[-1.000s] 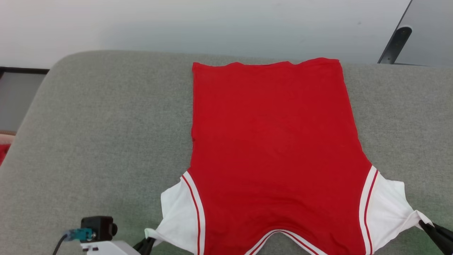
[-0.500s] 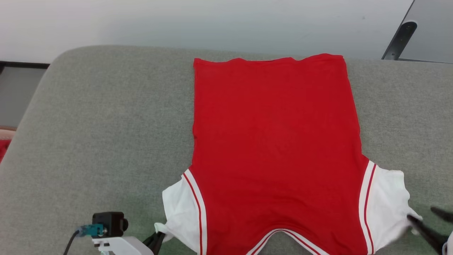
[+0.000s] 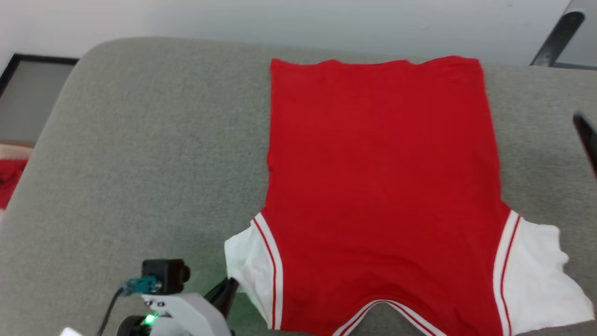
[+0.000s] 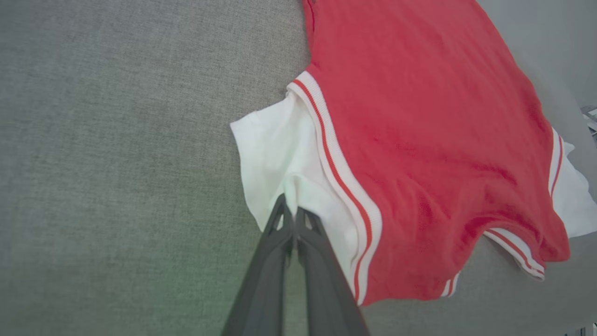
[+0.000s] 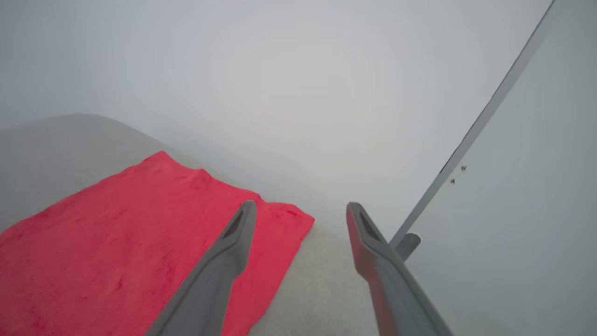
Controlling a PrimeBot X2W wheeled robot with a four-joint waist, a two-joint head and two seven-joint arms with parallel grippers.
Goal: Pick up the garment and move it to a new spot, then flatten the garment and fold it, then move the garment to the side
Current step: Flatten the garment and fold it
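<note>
Head view, right end effector (image 3: pixel 586 140): it no longer pinches the right sleeve (image 3: pixel 536 275) as it did a second ago. It now shows as a dark blur at the far right, well apart from the cloth.
Head view, garment (image 3: pixel 382 186): it lies spread on the grey surface (image 3: pixel 140 163), hem away from us and neckline near. Its small shift in frame is the camera's, not its own.
Head view, left end effector (image 3: pixel 229 285): it sits at the edge of the left sleeve (image 3: pixel 247 261).
Left wrist view, left end effector: the fingers are pressed together on a small tuck of white sleeve.
Left wrist view, materials: the jersey is soft and thin with shallow ripples near the collar. The double stripes (image 4: pixel 336 172) look ribbed, and the surface is a coarse felt-like weave.
Right wrist view, right end effector: the fingers are spread wide and empty above the far hem corner (image 5: pixel 280 219).
Task meaning: we judge flattening nearly done, with the freed right arm heading toward the hem for a fold.
</note>
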